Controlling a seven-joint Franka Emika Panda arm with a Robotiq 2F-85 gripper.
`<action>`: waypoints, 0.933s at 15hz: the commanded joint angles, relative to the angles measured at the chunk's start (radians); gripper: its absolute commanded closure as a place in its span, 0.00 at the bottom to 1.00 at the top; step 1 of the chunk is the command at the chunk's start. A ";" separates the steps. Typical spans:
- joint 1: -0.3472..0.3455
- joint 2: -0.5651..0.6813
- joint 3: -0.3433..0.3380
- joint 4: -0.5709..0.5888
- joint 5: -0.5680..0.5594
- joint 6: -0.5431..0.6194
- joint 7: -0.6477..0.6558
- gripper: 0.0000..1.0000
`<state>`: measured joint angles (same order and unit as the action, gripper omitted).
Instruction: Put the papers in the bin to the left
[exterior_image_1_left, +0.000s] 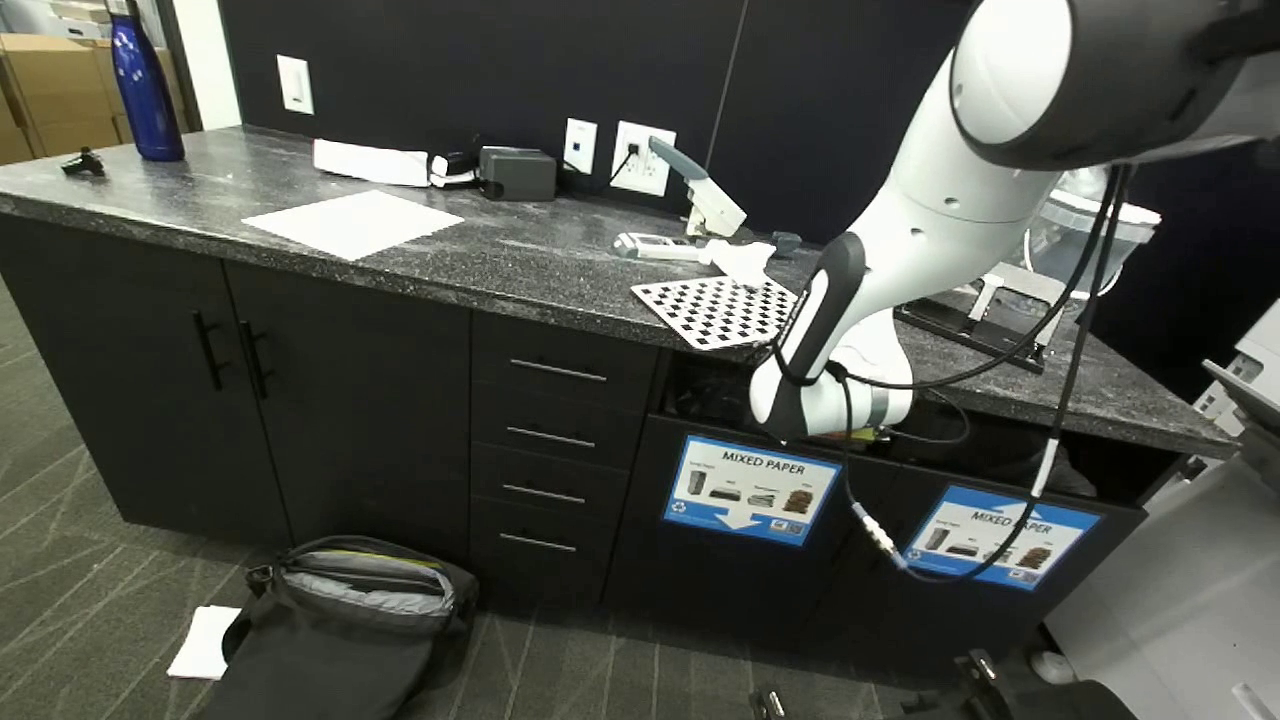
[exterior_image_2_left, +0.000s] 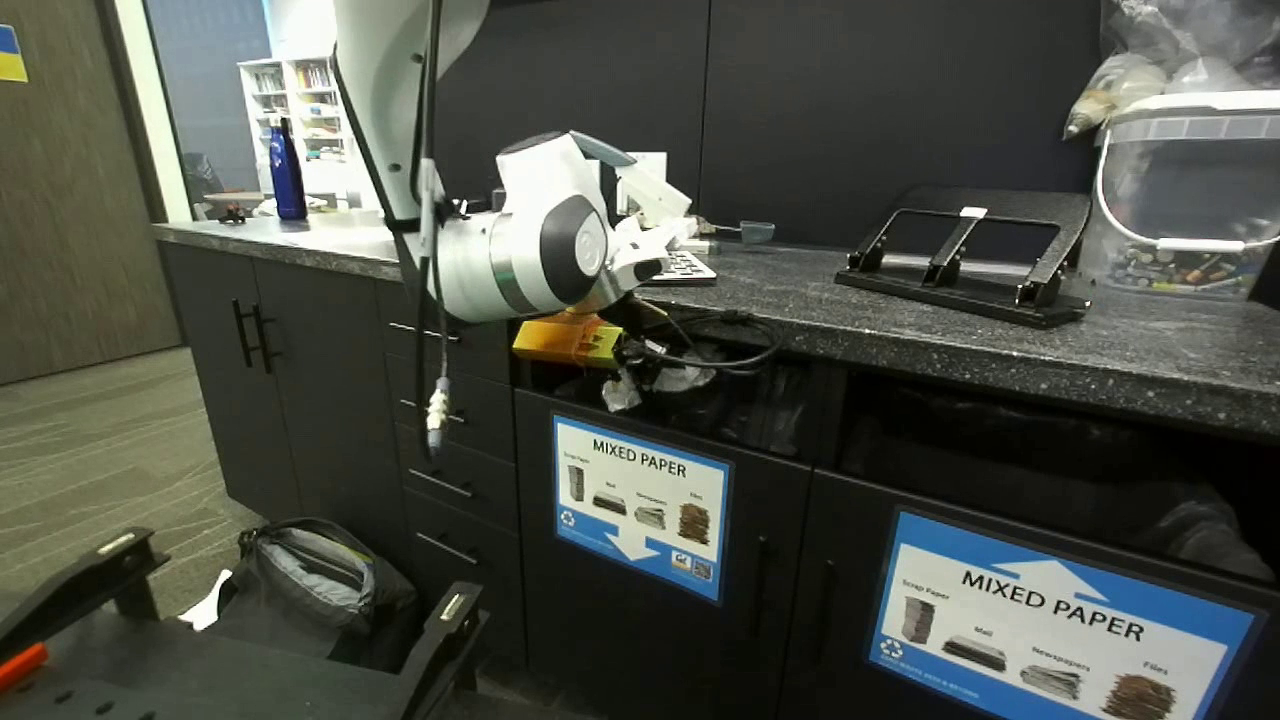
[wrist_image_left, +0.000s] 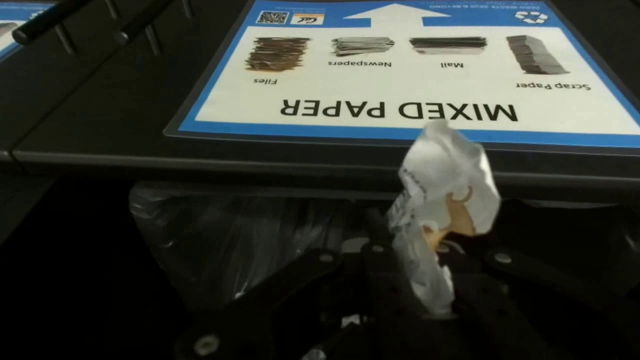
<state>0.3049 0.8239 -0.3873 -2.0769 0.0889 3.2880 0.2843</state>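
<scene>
The bin with the blue-and-white label (exterior_image_1_left: 645, 545) is the left of two alike; its front also shows in an exterior view (exterior_image_2_left: 625, 650) and its upper edge in the wrist view (wrist_image_left: 280, 167). My gripper (wrist_image_left: 422, 250) is shut on a crumpled white paper (wrist_image_left: 452, 165) with an orange-brown print or stain. The paper stands out past the fingers, in front of the bin's opening. In an exterior view, the gripper (exterior_image_2_left: 640, 350) is at the opening under the counter, with whitish crumpled material (exterior_image_2_left: 622, 392) by it. In an exterior view (exterior_image_1_left: 840, 432) the gripper is mostly hidden.
A clear plastic liner (wrist_image_left: 250, 240) hangs inside the bin. The counter edge (exterior_image_2_left: 850, 345) runs just above the opening. A checkered board (exterior_image_1_left: 715, 312) bears a white lump (exterior_image_1_left: 742, 262), possibly paper. A flat sheet (exterior_image_1_left: 355, 222), a black stand (exterior_image_2_left: 960, 290) and a bucket (exterior_image_2_left: 1190, 200) stand on the counter.
</scene>
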 joint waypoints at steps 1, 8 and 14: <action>0.056 0.084 -0.044 0.064 0.088 0.027 -0.016 0.56; 0.131 0.067 -0.098 0.028 0.142 0.033 -0.024 0.03; 0.351 -0.053 -0.267 -0.168 0.227 0.011 -0.044 0.00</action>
<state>0.5154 0.8786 -0.5543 -2.0935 0.2445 3.3360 0.2759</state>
